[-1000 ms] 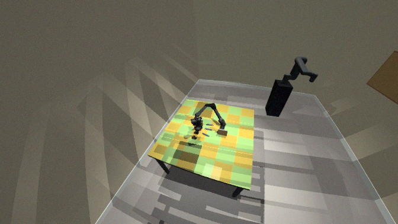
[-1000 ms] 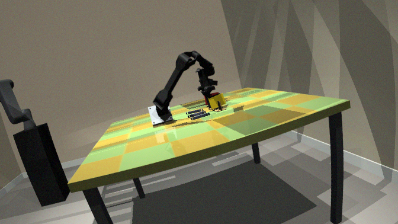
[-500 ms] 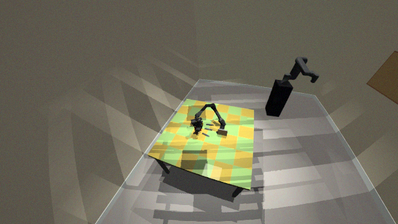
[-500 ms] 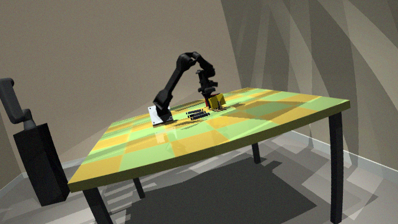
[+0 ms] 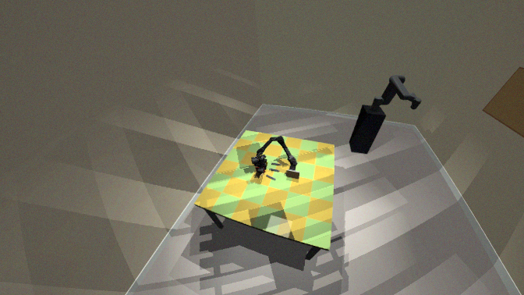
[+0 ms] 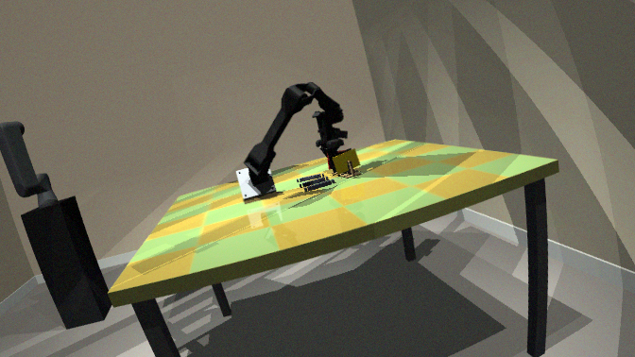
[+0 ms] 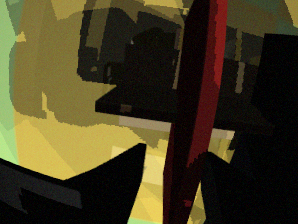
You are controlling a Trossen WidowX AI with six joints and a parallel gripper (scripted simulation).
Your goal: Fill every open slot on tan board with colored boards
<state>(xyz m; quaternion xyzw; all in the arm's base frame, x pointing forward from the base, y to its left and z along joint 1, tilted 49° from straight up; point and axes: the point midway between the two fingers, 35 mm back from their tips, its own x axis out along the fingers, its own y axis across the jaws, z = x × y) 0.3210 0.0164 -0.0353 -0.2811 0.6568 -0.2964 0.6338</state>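
While your gripper (image 5: 259,174) (image 6: 334,165) (image 7: 173,155) stood partly open, its fingers apart on either side of the red board (image 6: 330,162) (image 7: 202,95), you had that board on edge, its long axis running nearly top to bottom through the wrist view's right-centre. A dark bar (image 7: 145,111) crossed it there. In the exterior view, a yellow board (image 6: 346,161) stood upright just right of your fingertips, behind a small tan post (image 6: 350,167); dark slotted rows (image 5: 274,170) (image 6: 316,182) lay lower left, on the checkered table (image 5: 269,195) (image 6: 307,231).
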